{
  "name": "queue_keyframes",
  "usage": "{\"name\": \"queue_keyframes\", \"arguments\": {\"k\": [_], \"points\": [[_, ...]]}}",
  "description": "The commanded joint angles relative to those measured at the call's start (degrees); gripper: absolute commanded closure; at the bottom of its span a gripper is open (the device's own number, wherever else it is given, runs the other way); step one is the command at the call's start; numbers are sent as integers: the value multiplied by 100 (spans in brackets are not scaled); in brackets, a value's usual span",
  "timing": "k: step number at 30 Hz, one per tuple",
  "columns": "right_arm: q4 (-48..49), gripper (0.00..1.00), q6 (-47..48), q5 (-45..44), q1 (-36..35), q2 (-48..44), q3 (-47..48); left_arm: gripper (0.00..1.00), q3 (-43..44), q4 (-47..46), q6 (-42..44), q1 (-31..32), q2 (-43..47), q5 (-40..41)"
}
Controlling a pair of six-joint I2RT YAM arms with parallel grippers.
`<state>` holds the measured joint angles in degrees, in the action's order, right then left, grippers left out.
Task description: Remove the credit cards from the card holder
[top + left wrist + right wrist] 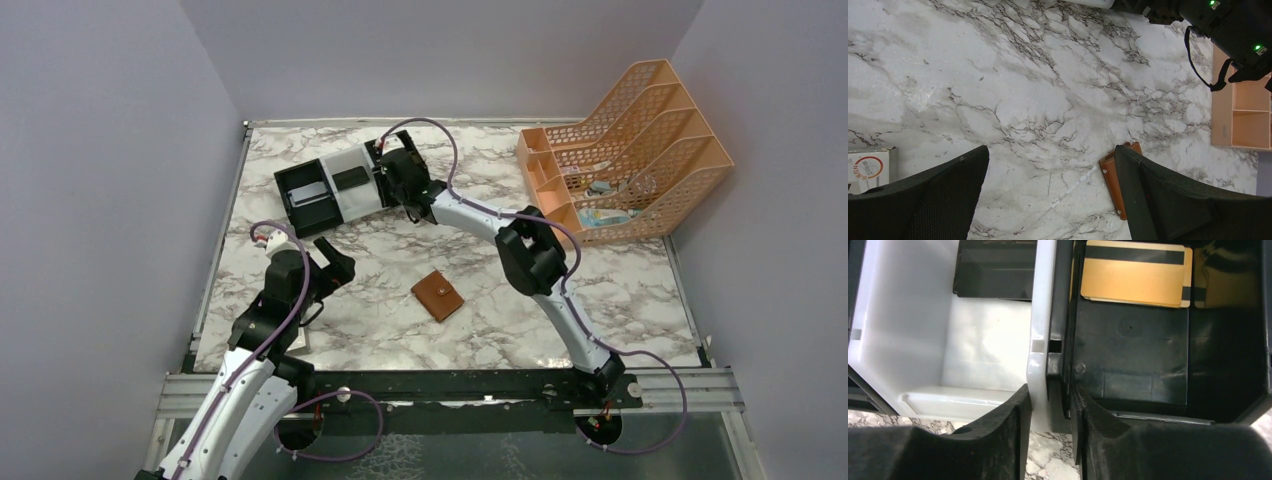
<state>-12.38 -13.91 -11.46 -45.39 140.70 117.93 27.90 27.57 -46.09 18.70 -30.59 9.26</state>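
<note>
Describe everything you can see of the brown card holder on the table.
The card holder is a small, squarish wallet in tan-brown, leather-like material. It looks folded shut, with a little tab and a pale snap dot at one edge. It lies flat on the marble table, turned diagonally, between the two arms, and nothing touches it. The open left gripper is apart from it, on the left arm's side. The left wrist view shows only one edge of it beside a finger. No cards are visible in it.

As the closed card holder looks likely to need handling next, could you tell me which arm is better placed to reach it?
Left: the left gripper is open and near the card holder, while the right gripper is far off at the tray.
</note>
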Motion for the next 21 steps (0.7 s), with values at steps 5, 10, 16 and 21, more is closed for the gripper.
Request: {"name": "queue_keyframes", "arguments": {"k": [5,10,16,21], "points": [[448,72,-183,-586,-14,-755,-1085,1,196,46,-23,-24,57,-182],[543,73,-591,-982,-11,-1349,-2008,1,161,27,-98,-25,-10,-328],[746,73,-1079,-1363,18,-2355,-3677,1,76,-250,-52,-25,-257,-825],[651,73,-1536,-1464,35,-3143,-4747,1,-156,-899,-73,-24,-617,-1494]]}}
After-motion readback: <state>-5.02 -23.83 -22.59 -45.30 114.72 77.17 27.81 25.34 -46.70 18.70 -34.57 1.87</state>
